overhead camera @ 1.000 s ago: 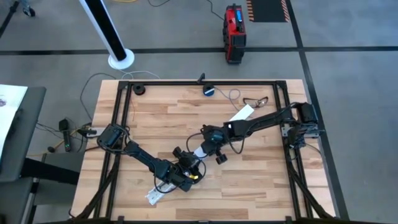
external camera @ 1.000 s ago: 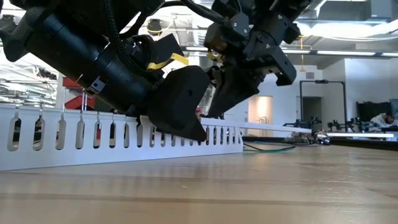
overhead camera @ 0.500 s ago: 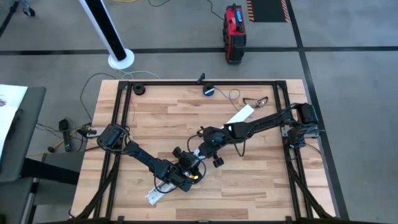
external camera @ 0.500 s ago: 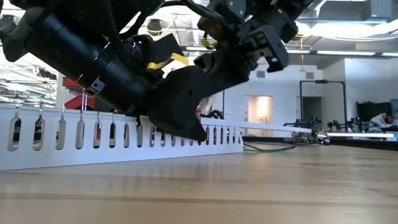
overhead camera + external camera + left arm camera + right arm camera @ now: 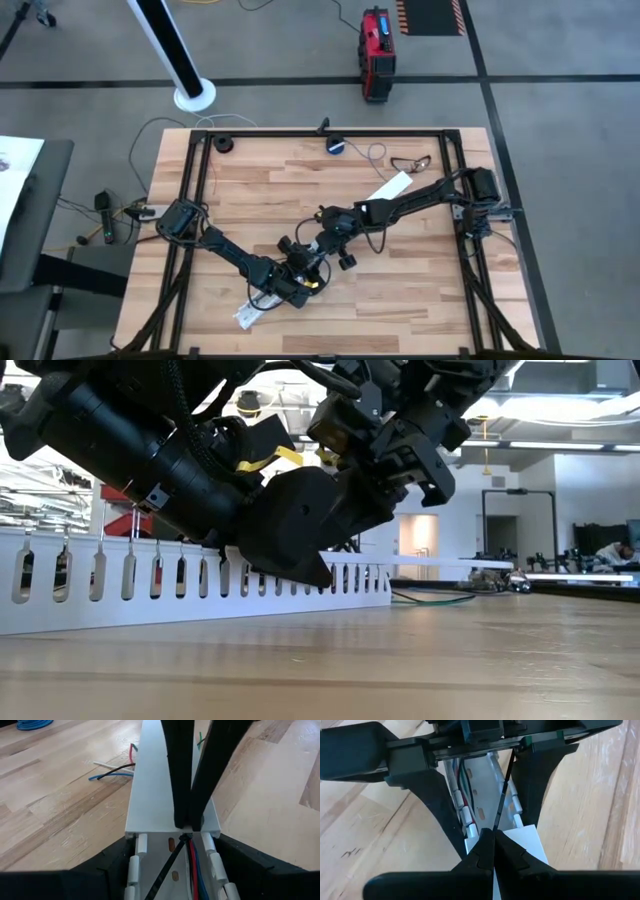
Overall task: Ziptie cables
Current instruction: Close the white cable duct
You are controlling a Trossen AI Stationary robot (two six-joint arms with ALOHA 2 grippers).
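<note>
I see red, blue and black cables (image 5: 192,862) lying inside the white slotted duct (image 5: 165,785) mid-tabletop; right gripper (image 5: 492,844) pinches a black ziptie (image 5: 503,795), left gripper (image 5: 300,272) straddles the duct, fingers apart.

Cables (image 5: 192,865) lie in the slotted channel (image 5: 165,795).

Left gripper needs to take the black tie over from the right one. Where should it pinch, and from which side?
Probably the straight bare stretch of the black tie between the right gripper, shut on it, and the white duct floor. Come from above, along the open channel, since the toothed walls block the sides.
</note>
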